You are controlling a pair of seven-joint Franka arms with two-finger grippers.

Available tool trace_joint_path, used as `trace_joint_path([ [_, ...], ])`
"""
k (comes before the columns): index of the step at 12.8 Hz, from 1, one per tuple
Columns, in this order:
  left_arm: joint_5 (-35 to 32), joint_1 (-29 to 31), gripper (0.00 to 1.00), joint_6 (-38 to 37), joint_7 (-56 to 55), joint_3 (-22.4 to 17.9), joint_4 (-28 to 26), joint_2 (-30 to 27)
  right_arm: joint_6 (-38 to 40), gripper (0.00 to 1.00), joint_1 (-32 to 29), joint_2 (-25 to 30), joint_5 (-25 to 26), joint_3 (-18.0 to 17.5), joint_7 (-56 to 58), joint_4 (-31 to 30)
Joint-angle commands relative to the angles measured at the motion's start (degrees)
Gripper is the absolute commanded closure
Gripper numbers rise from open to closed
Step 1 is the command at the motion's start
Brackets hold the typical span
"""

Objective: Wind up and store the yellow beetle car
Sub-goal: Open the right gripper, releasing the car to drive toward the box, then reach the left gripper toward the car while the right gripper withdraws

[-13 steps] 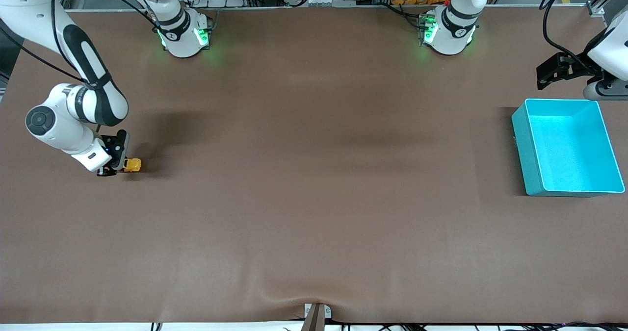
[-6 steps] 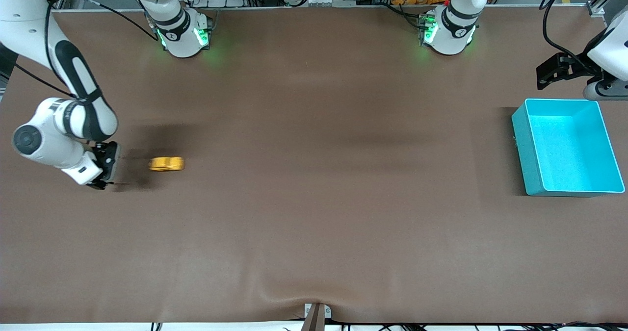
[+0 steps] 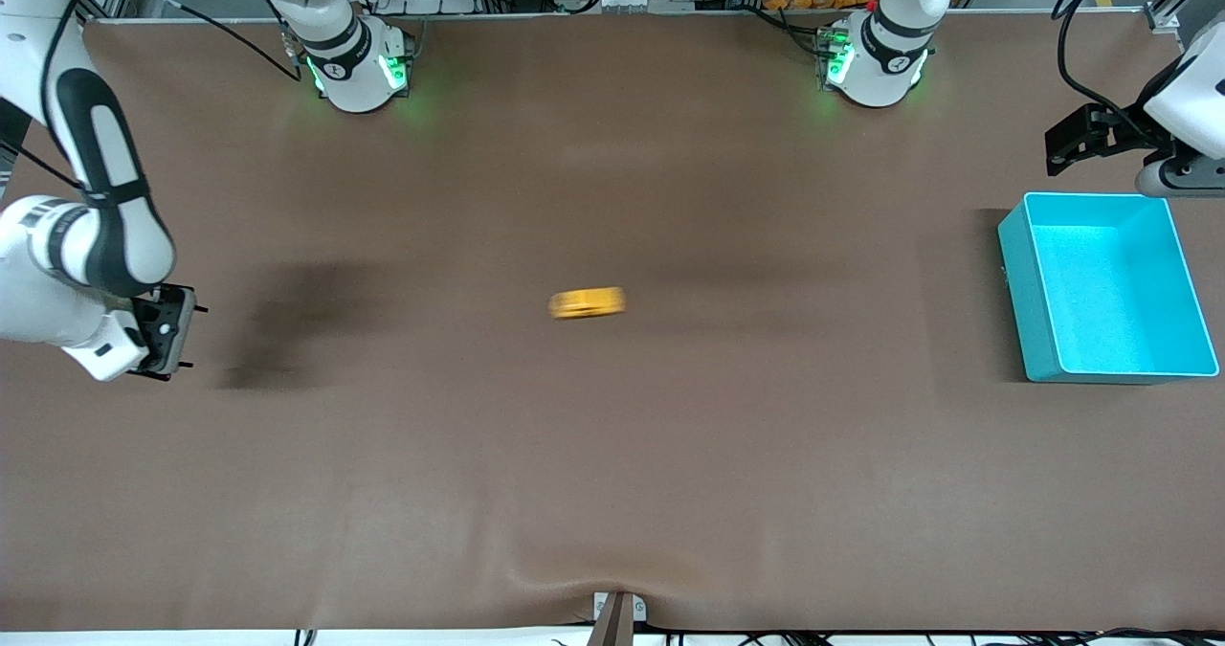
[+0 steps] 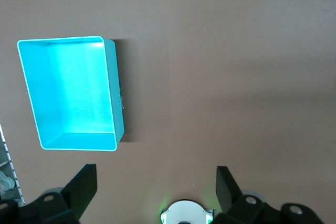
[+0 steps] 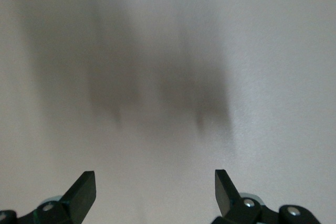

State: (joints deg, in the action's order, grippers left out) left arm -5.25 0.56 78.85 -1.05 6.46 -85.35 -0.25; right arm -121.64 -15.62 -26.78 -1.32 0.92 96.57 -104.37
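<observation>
Yellow beetle car (image 3: 587, 302): one only, a small yellow-orange shape, smeared into a horizontal streak so windows & wheels can't be made out. It slides alone across the table (image 3: 612, 455) near the middle, roughly midway between the two arms' ends, touching nothing.

Two arms, two grippers, one bin. Table cover is a matte brown sheet, smooth, w/ a slight wrinkle at the edge nearest the front camera.

Right gripper (image 3: 165, 332) is low over the table at the right arm's end, well apart from the car; its wrist view shows both black fingers (image 5: 84, 192) spread wide w/ nothing between them, only bare sheet & soft shadow.

Left gripper (image 3: 1081, 139) waits above the table at the left arm's end, just beside the turquoise bin (image 3: 1024, 273), fingers (image 4: 84, 184) also spread, holding nothing. Bin is rectangular, glossy plastic, thin-walled w/ rounded corners.
</observation>
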Motion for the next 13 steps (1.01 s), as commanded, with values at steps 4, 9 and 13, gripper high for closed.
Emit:
trace_joint_path([
  [4,-0.73,-0.38,0.0,0.34,-0.62,0.14,-0.34,0.07,5.62,0.0,-1.25,1.2,-3.16,-0.83,-1.73,3.82],
  [9,-0.82,-0.3,0.0,0.43,-0.8,0.05,-2.36,0.07,5.62,0.0,-1.34,1.12,-3.51,-0.65,-1.73,4.26],
  [13,-0.91,2.51,0.0,3.05,-6.23,0.05,-8.14,-0.02,8.42,0.0,-1.26,1.12,-4.12,-0.65,-6.81,7.85],
])
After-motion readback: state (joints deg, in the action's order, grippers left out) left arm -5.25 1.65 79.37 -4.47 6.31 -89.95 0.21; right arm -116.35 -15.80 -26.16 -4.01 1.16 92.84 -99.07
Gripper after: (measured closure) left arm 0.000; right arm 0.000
